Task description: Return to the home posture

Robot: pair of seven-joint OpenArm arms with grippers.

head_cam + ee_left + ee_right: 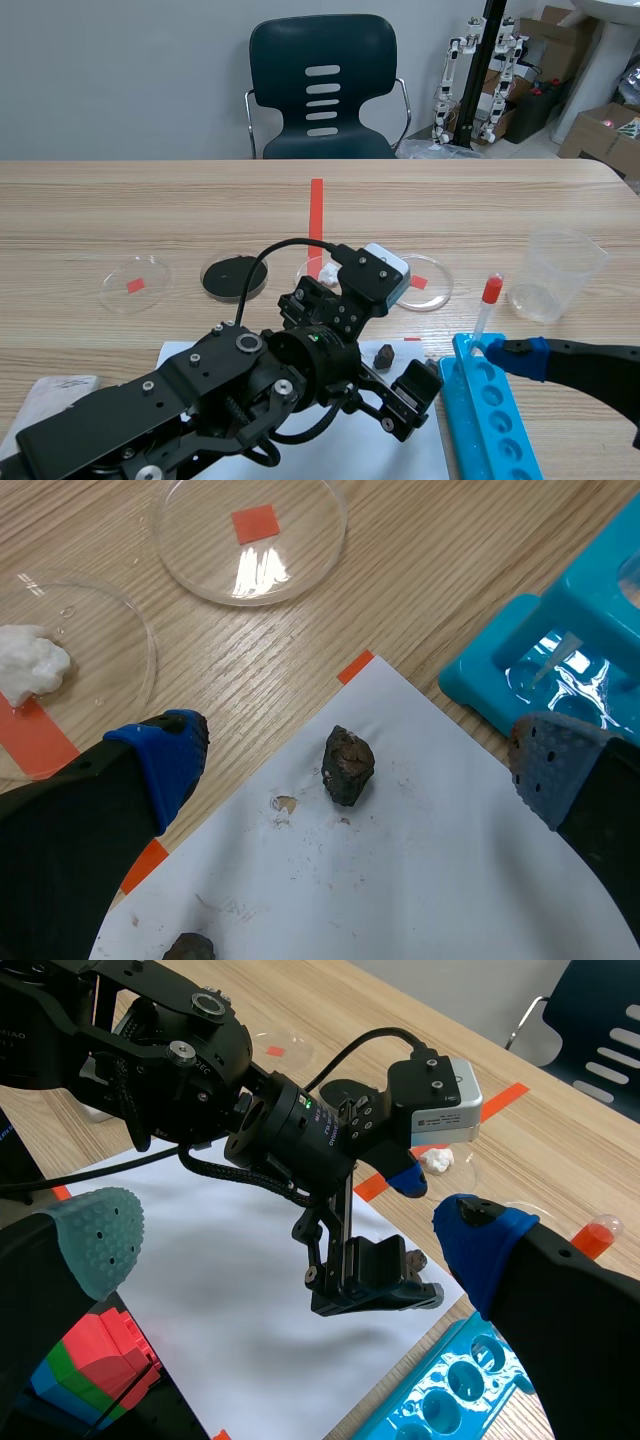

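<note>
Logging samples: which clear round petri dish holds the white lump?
The clear round dish beside the blue-padded finger; its neighbour shows only an orange tape square.

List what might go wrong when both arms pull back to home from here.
1. The right gripper, open, sits beside the red-capped tube standing in the blue rack; retreating could tip it.
2. The left gripper hangs open around a dark rock on the white paper; a low retreat may drag either.
3. The arms are close together, so they might collide.
</note>
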